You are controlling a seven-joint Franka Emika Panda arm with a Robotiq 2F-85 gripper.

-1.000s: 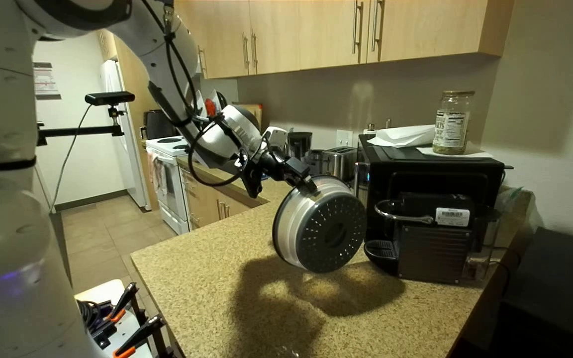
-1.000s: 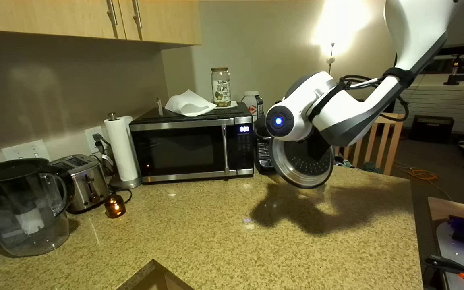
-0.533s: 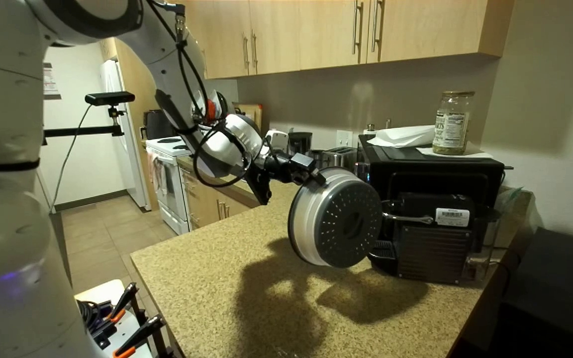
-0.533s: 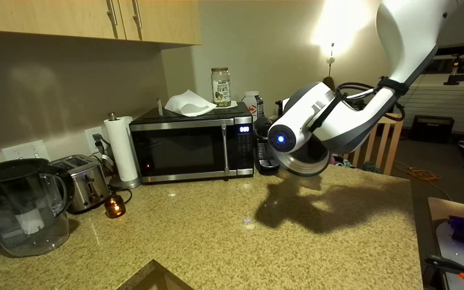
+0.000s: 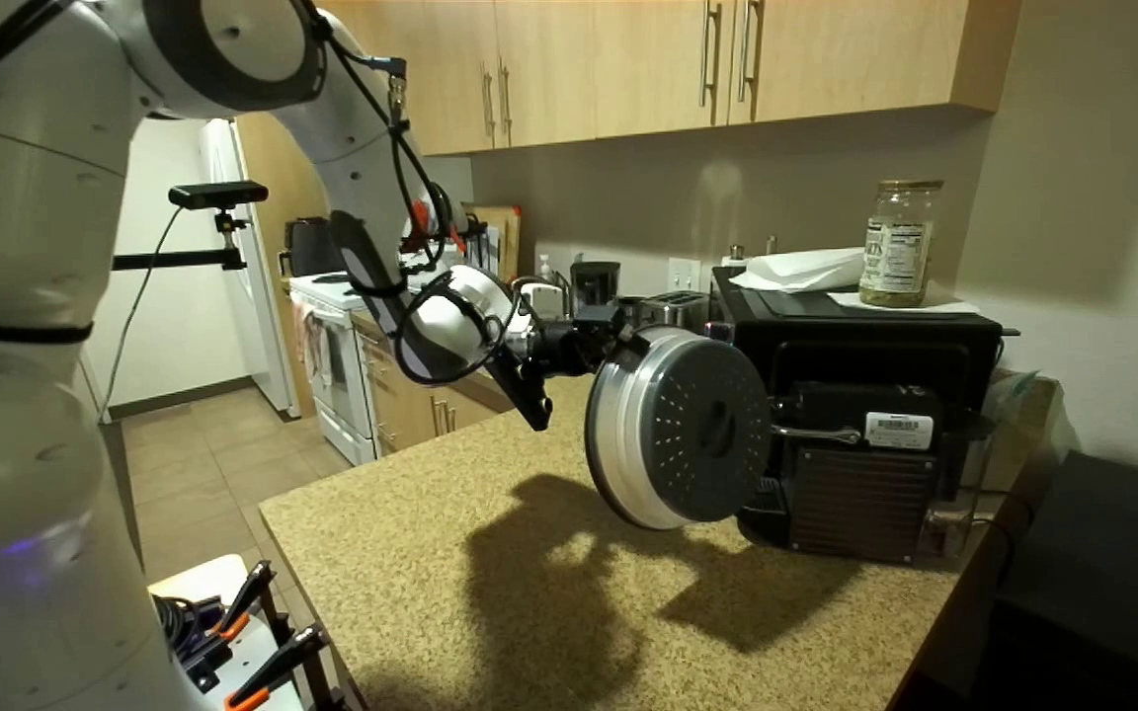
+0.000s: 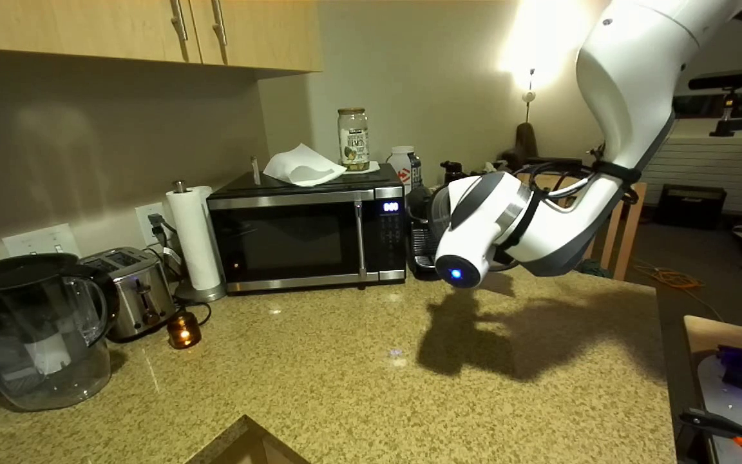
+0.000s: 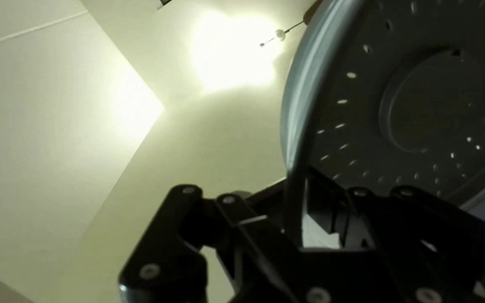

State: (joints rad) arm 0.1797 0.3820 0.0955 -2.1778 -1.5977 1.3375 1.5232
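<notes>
My gripper (image 5: 633, 348) is shut on the rim of a round cover with a dark grey perforated face (image 5: 697, 434) and a clear, pale side wall. The cover is on edge, its face nearly vertical, above the counter and casting a shadow there. In the wrist view the rim passes between the fingers (image 7: 297, 183), and the cover's dark inner face (image 7: 432, 101) fills the upper right. In an exterior view, the wrist hides the gripper and most of the cover; only part of its clear wall (image 6: 439, 209) shows. The cover is beside the coffee machine (image 5: 860, 494); whether they touch cannot be told.
A black microwave (image 6: 287, 241) stands behind, with a glass jar (image 6: 353, 142) and white paper (image 6: 303, 166) on top. A paper towel roll (image 6: 194, 238), toaster (image 6: 136, 290), amber candle (image 6: 184, 330) and pitcher (image 6: 29, 328) stand along the wall. Upper cabinets (image 5: 658, 69) hang above the speckled counter (image 5: 401, 553).
The arm has reached farther out with the cover, which has moved toward the coffee machine and turned slightly. The wrist has dropped and now hides most of the cover in an exterior view.
</notes>
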